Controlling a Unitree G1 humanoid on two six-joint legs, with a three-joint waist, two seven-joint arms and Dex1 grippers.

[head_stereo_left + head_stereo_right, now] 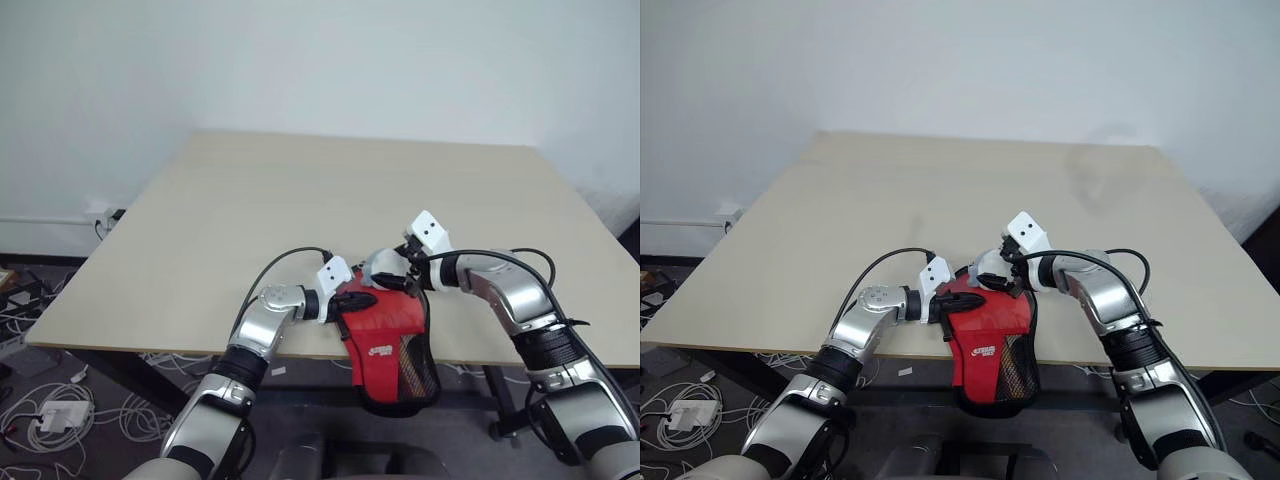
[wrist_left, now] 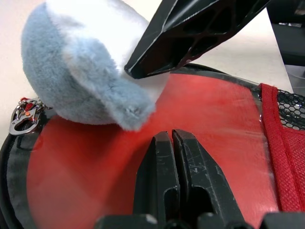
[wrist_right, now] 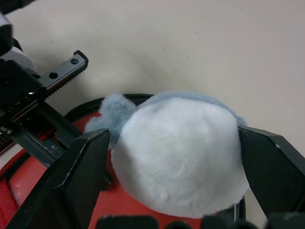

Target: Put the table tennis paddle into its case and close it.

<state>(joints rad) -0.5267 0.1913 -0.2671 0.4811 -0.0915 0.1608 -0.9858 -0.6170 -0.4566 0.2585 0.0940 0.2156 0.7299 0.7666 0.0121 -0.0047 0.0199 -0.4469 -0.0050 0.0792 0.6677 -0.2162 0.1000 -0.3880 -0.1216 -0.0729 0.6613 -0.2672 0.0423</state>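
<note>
At the counter's (image 1: 300, 200) near edge the case (image 1: 392, 350) hangs over, long axis toward the robot; left gripper (image 2: 171, 143) pinched shut on it, right gripper (image 3: 176, 157) apart around a plush (image 3: 178, 152).

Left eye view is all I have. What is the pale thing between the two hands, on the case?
Observer: A grey and white plush. The right hand is open, with one finger on each side of it.
Operator: Is the left hand open too?
Observer: No. The left hand is shut, fingers together over the clear side of the case.
Operator: Is the plush loose?
Observer: I cannot tell. A small metal clip sits at the case's edge, right beside it.
</note>
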